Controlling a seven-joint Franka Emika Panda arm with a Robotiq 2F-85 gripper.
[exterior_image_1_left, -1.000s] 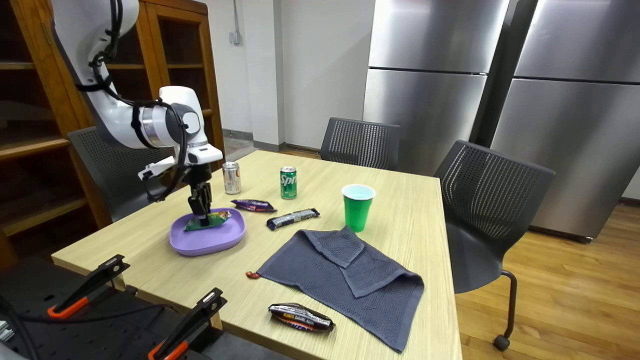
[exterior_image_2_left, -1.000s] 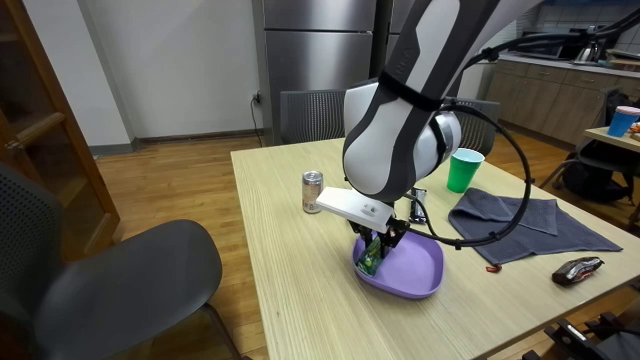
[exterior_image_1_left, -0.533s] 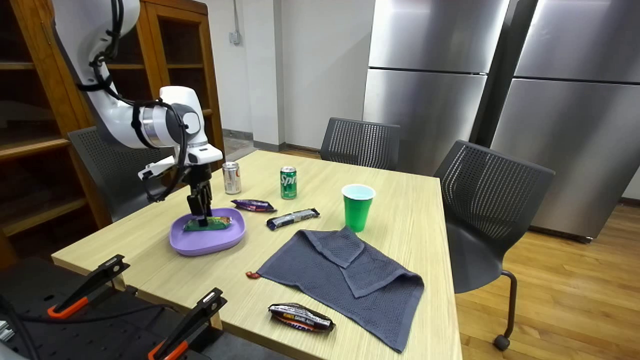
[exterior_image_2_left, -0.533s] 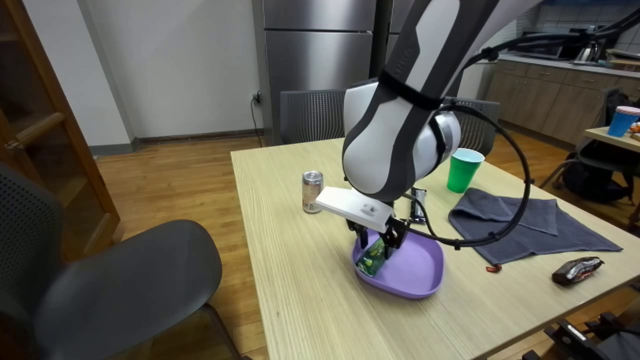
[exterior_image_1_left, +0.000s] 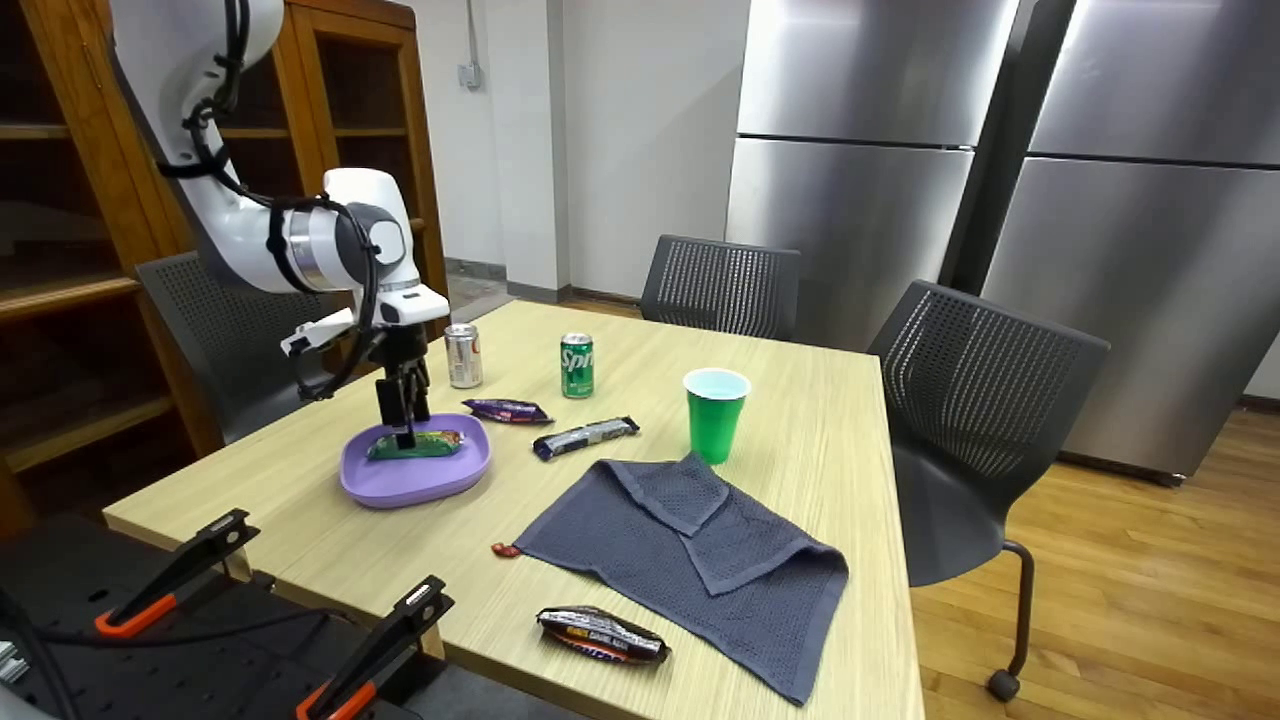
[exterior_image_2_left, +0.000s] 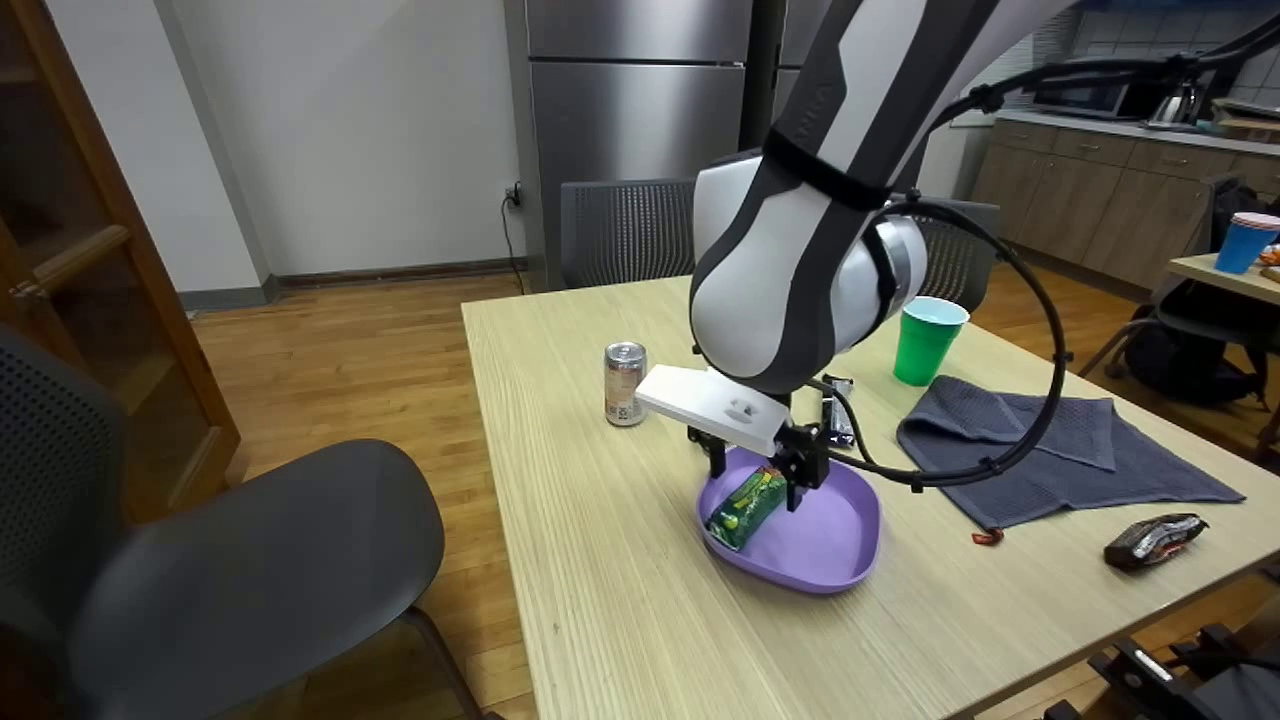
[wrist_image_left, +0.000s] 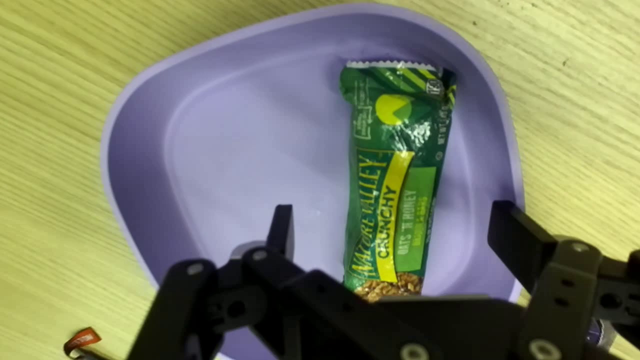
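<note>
A pale desk (exterior_image_2_left: 580, 560) carried the scene, with the white arm (exterior_image_2_left: 850, 200) bent down over it. A dark grey cloth (exterior_image_1_left: 690, 580) lay well apart from the purple tray (exterior_image_2_left: 815, 555), above which the jaws stood wide apart, released, with nothing in their grip. Inside the tray, near its wall, lay the green granola bar (wrist_image_left: 385, 200), set in the wrist view between the two spread fingertips (wrist_image_left: 283, 228).

The likeliest trouble was a snag: one fingertip overlapped the tray's rim in the wrist view, so a sideways or downward move could have shoved or tipped the tray. A crooked lift might also have brushed the bar and turned it.

Whether that fingertip touched the rim could not be told. The jaws' own body hid the bar's lower end in the wrist view. A green soda can (exterior_image_1_left: 577, 366) and a purple-wrapped snack (exterior_image_1_left: 507, 411) showed in an exterior view, but not in both. A red scrap (exterior_image_1_left: 506, 550) at the cloth's corner was too small to identify.
</note>
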